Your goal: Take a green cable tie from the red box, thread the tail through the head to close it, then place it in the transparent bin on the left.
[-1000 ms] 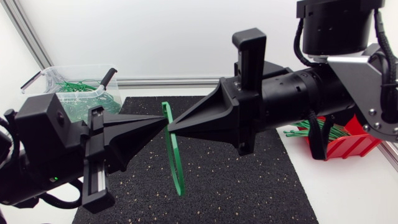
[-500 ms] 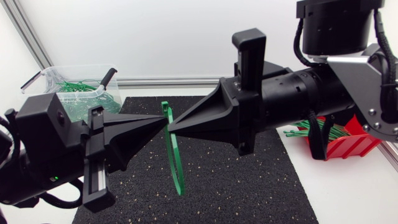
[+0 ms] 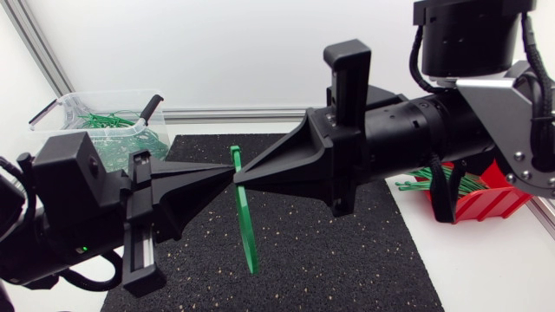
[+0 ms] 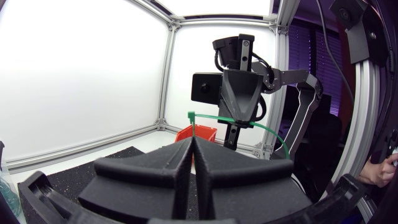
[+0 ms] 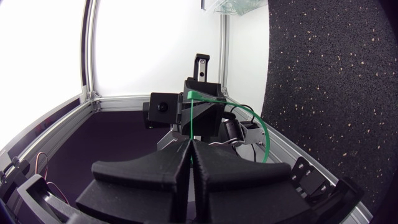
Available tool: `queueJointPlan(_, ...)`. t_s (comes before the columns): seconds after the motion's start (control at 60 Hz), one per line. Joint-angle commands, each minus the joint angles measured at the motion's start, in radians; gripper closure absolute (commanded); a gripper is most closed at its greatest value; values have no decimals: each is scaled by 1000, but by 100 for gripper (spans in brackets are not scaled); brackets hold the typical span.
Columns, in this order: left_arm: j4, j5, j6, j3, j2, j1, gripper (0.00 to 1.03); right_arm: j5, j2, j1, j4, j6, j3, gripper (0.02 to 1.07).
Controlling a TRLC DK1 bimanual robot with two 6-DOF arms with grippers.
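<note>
Head view: the tie [image 3: 245, 225] hangs in the air over the mat [image 3: 347, 260], its long axis running from 12 to 6 o'clock with the head end at 12. The left gripper [image 3: 227, 173] meets it from 9 o'clock and the right gripper [image 3: 244, 178] from 3 o'clock. Their tips are almost nose to nose on the strip, just below the head, so neither arm is nearer. Each pair of fingers is pressed together to a point. The bin [image 3: 113, 95] lies at 10 o'clock from the tie, beyond the left arm, with green ties already in it. The box [image 3: 477, 206] sits at about 4 o'clock, mostly behind the right arm.

Left wrist view: the fingers are closed to a thin seam, and a green strand rises out of that seam to the tie's head. From the head the strip arcs off to one side and curves back down past the gripper body. The right gripper faces in from straight ahead.

Right wrist view: the fingers are likewise pressed together, pinching a green strand that runs ahead to the head, with the same arc bending away beside it. The left gripper stands directly opposite.

Whether the tail has passed through the head cannot be told. Judging by the arc, the loop is formed or nearly so, and the drop calls for a swing toward 10 o'clock.
</note>
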Motion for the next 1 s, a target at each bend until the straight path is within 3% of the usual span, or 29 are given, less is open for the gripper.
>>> queueJointPlan(0.0, 22, 5, -14, 1, 11, -9, 100, 2, -4, 9, 16, 15, -7, 101)
queueJointPlan(0.667, 25, -23, 4, -23, -44, -78, 100, -2, 22, -43, 33, 51, -11, 101)
queueJointPlan(0.983, 25, -55, 21, -26, -53, -115, 100, 1, 39, 13, 44, 78, -13, 101)
